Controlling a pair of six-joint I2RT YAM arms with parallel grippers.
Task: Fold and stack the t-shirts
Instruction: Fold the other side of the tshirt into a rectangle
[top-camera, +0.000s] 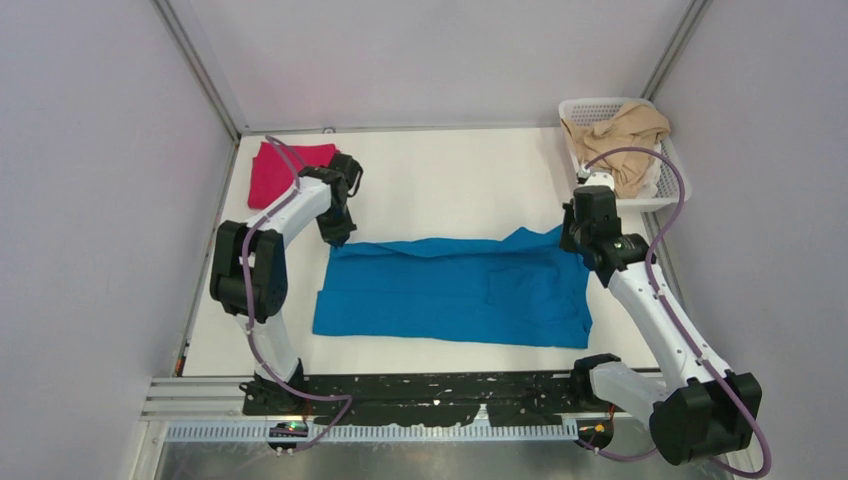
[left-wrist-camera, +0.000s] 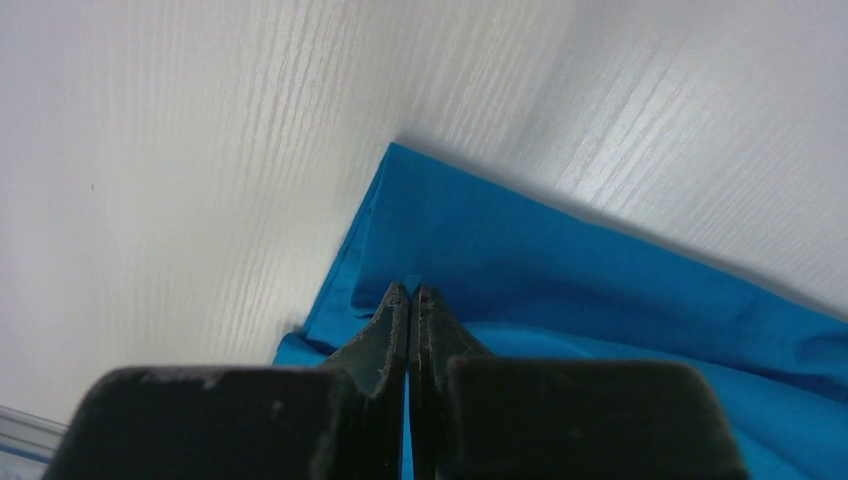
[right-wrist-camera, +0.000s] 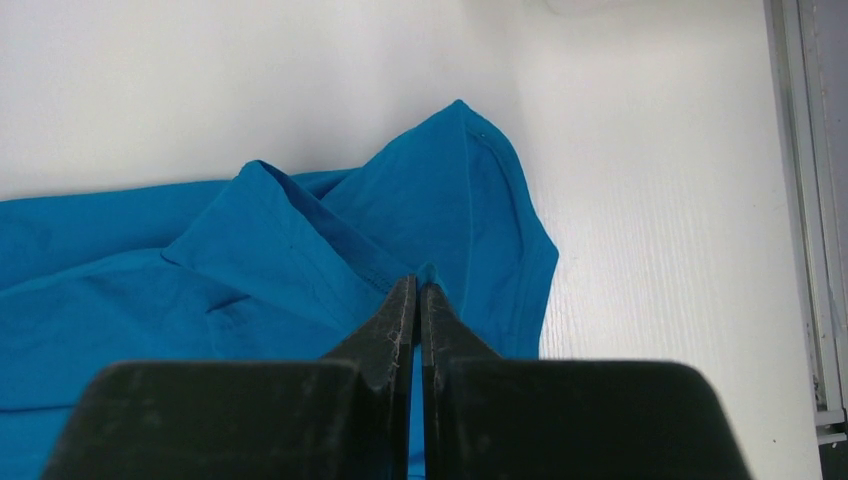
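Note:
The bright blue t-shirt (top-camera: 455, 290) lies spread across the middle of the table, partly folded. My left gripper (top-camera: 337, 238) is shut on its far left corner; blue cloth (left-wrist-camera: 520, 250) shows between the closed fingers (left-wrist-camera: 393, 330). My right gripper (top-camera: 570, 243) is shut on the shirt's far right edge by a sleeve (right-wrist-camera: 470, 200), with cloth pinched between its fingertips (right-wrist-camera: 437, 325). The crimson t-shirt (top-camera: 276, 168) lies folded at the far left corner of the table, behind my left arm.
A white basket (top-camera: 666, 196) at the far right corner holds beige cloth (top-camera: 618, 140). Grey walls close in both sides and the back. A black rail (top-camera: 420, 400) runs along the near edge by the arm bases.

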